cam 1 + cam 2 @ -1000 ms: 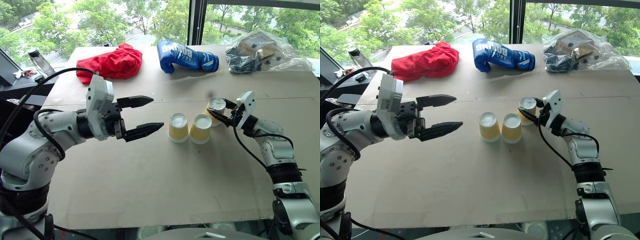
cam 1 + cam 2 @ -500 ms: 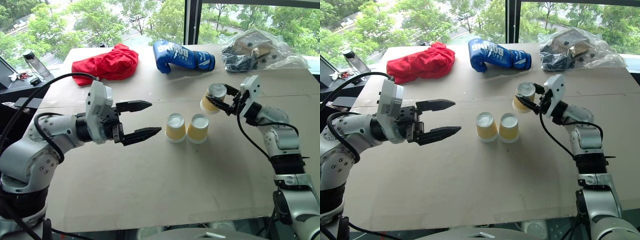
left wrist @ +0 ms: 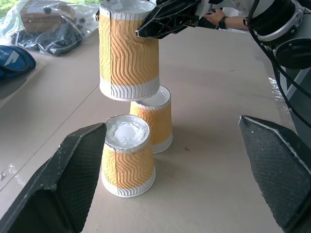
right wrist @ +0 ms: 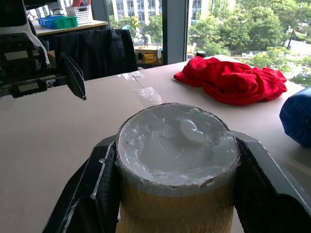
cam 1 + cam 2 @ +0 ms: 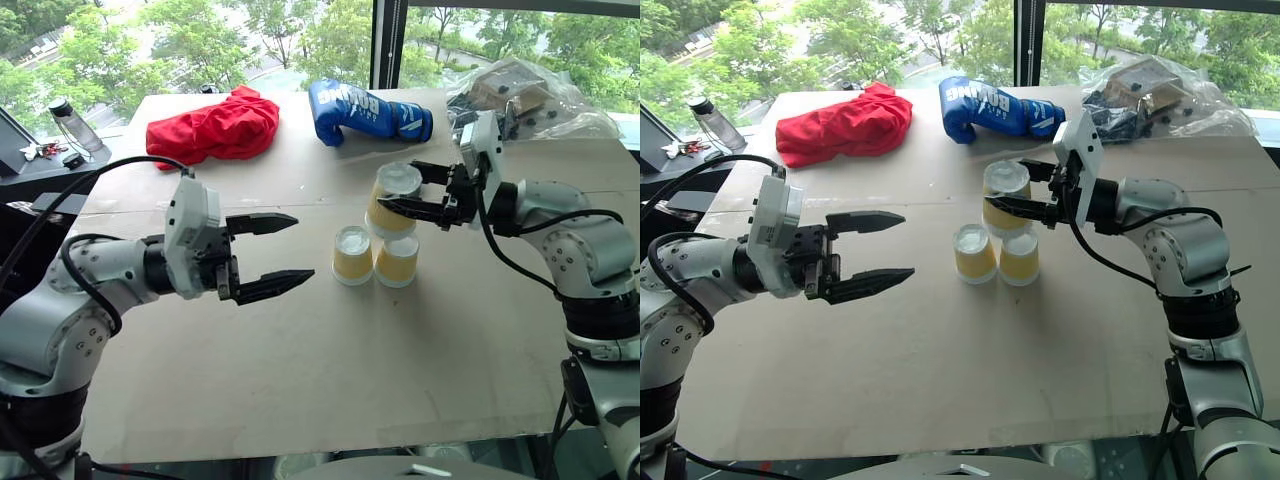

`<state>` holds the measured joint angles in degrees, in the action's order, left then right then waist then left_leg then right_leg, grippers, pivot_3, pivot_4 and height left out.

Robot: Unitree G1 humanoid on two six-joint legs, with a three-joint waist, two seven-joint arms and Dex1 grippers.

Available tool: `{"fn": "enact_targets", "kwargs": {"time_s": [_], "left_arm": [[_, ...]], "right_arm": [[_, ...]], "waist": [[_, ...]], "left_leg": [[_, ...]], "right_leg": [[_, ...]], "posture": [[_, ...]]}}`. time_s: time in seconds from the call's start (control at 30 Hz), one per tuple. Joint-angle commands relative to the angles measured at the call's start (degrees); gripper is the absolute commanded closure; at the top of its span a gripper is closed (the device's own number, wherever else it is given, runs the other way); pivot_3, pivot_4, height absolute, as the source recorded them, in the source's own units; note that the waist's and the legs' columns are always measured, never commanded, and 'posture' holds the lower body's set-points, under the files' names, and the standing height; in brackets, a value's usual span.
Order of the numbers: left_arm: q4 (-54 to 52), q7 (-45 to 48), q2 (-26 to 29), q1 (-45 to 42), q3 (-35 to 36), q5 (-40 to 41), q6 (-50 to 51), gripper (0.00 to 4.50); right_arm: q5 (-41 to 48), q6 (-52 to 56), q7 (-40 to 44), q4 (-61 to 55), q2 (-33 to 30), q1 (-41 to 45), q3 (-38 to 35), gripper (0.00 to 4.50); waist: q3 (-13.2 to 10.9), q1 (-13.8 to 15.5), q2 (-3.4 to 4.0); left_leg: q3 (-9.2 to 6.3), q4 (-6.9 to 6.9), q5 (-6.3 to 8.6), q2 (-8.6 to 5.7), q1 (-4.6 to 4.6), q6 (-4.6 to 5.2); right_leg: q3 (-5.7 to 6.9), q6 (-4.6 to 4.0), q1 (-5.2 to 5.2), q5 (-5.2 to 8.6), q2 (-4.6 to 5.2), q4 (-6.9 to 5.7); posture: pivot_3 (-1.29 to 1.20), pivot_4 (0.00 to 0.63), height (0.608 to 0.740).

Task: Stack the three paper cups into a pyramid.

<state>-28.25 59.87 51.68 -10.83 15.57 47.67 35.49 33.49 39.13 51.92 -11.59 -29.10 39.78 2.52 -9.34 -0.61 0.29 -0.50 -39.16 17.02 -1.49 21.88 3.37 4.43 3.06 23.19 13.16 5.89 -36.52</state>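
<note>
Two paper cups [image 5: 375, 258] sit upside down side by side and touching near the middle of the table [image 5: 300, 380], so the base of the pyramid looks done; third cup [image 5: 393, 200] also upside down, clamped across its sides by the right tool [image 5: 405, 190], held in the air just above the base pair and apart from them, seems a bit toward the far side of the right-hand base cup, not centred over the seam as far as I can tell; left tool [image 5: 278, 250] spread wide and holding nothing, hanging level to the left of the cups, well apart from them; red cloth [image 5: 215, 125], blue boxing glove [image 5: 370, 110] and plastic bag [image 5: 520, 100] along the far edge, not involved; left to do, judging from this: line the held cup over the gap, lower it onto both bases, let go; risk of knocking a base cup if it comes down off-centre
</note>
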Motion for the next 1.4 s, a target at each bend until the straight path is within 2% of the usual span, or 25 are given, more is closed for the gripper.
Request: {"fn": "enact_targets", "kwargs": {"time_s": [0.03,0.83,0.87,0.97,1.23,1.4], "left_arm": [[-0.7,0.6,0.9,0.5,2.1,-0.2,-1.4,0.0],[-1.4,0.7,1.5,2.0,2.3,-0.8,-1.6,0.0],[-1.4,0.7,1.5,1.9,2.3,-0.7,-1.6,0.0],[-1.3,0.6,1.4,1.5,2.2,-0.5,-1.5,0.0],[-0.9,0.9,1.3,1.7,2.0,-0.7,-1.6,0.0],[-0.9,1.3,1.1,3.0,2.5,-1.0,-2.1,0.0]], "right_arm": [[0.9,0.4,0.4,-3.4,-0.2,0.2,0.7,2.25],[-0.8,-0.8,0.7,-1.9,1.0,-1.0,2.6,2.25],[-0.7,-0.6,0.9,-2.0,1.0,-1.0,2.6,1.2],[-0.6,-0.2,0.9,-2.2,0.7,-1.0,2.5,0.05],[-0.3,-0.3,0.9,-3.0,-0.6,-1.4,0.9,0.05],[2.1,0.2,2.6,-4.4,-4.8,-3.0,-3.3,0.05]], "waist": [[0.0,0.0,0.0],[0.0,0.0,-0.01],[0.0,0.0,-0.01],[0.0,0.0,-0.01],[0.0,0.0,-0.01],[0.0,0.1,-0.02]], "left_leg": [[0.0,0.0,0.0,0.0,0.01,0.0],[0.01,0.02,0.0,0.0,0.1,0.0],[0.01,0.02,0.0,0.0,0.1,0.0],[0.01,0.02,0.0,0.0,0.1,0.0],[0.01,0.02,0.0,0.0,0.1,0.0],[0.01,0.02,0.0,-0.01,0.12,0.0]], "right_leg": [[0.0,0.0,0.02,0.0,-0.01,0.0],[-0.01,0.0,0.13,0.0,-0.03,-0.01],[-0.01,0.0,0.13,0.0,-0.03,-0.01],[-0.02,0.0,0.13,0.0,-0.03,-0.01],[-0.02,0.0,0.13,0.0,-0.03,-0.02],[-0.01,0.0,0.13,0.0,-0.02,-0.01]], "posture": [[0.0,0.15,0.737],[0.0,0.15,0.737],[0.0,0.15,0.737],[0.0,0.15,0.737],[0.0,0.15,0.737],[0.0,0.15,0.737]]}}
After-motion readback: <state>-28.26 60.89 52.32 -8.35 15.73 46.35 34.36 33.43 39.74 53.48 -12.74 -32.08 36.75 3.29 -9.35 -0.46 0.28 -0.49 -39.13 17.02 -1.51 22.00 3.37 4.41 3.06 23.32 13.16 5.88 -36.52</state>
